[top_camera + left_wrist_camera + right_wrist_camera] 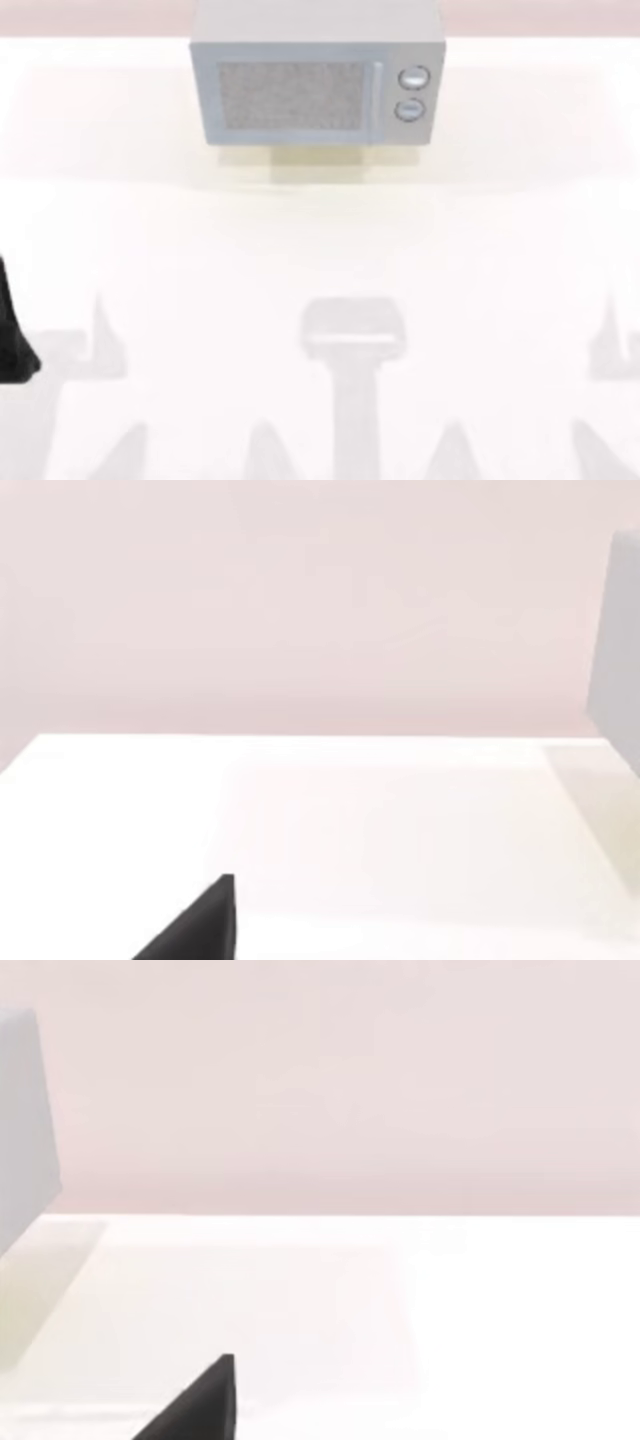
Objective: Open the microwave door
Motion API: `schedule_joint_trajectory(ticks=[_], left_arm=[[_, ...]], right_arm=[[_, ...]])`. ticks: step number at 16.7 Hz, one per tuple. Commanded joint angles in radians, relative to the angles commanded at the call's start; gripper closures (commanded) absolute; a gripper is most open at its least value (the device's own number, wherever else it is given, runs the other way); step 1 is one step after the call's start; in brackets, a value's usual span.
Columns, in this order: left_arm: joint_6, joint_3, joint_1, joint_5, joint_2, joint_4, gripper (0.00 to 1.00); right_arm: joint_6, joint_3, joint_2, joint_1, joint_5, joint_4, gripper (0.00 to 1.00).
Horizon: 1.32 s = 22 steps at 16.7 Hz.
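While the microwave sits at the far edge of the tabletop, roughly centred between the top view's left and right sides, its front faces the near edge. The microwave door — a light-grey panel with a darker speckled mesh window — lies flush against the front, closed. Just to the door's right are two round grey knobs, the upper knob stacked directly above the lower knob. A pale yellowish shadow falls on the tabletop right in front of the oven.

Only a dark sliver of the left arm shows at the top view's left edge, well apart from the microwave; its hand is out of that view. In the left wrist view a single black finger pokes in over the bare tabletop, with a grey side of the microwave at the picture's edge (far off, not touching). Whether that hand is released or clenched, I cannot tell.

The right arm does not appear from above. Its wrist view shows the same — one black finger over the tabletop, the microwave's grey side well away — and its hand's state cannot be told either.
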Motion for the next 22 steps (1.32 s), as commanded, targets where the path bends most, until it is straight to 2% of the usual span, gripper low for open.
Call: schedule_joint_trajectory(ticks=[4, 8, 12, 22], left_arm=[[-0.009, 0.030, -0.020, -0.012, 0.030, 0.000, 0.00], [-0.060, 0.195, -0.124, -0.090, 0.219, -0.007, 0.00], [-0.140, 0.451, -0.277, -0.224, 0.551, -0.030, 0.00], [-0.372, 1.169, -0.694, -0.620, 1.556, -0.110, 0.00]], right_arm=[[0.000, 0.000, 0.000, 0.000, 0.000, 0.000, 0.00], [0.000, 0.000, 0.000, 0.000, 0.000, 0.000, 0.00], [0.000, 0.000, 0.000, 0.000, 0.000, 0.000, 0.00], [0.000, 0.000, 0.000, 0.000, 0.000, 0.000, 0.00]])
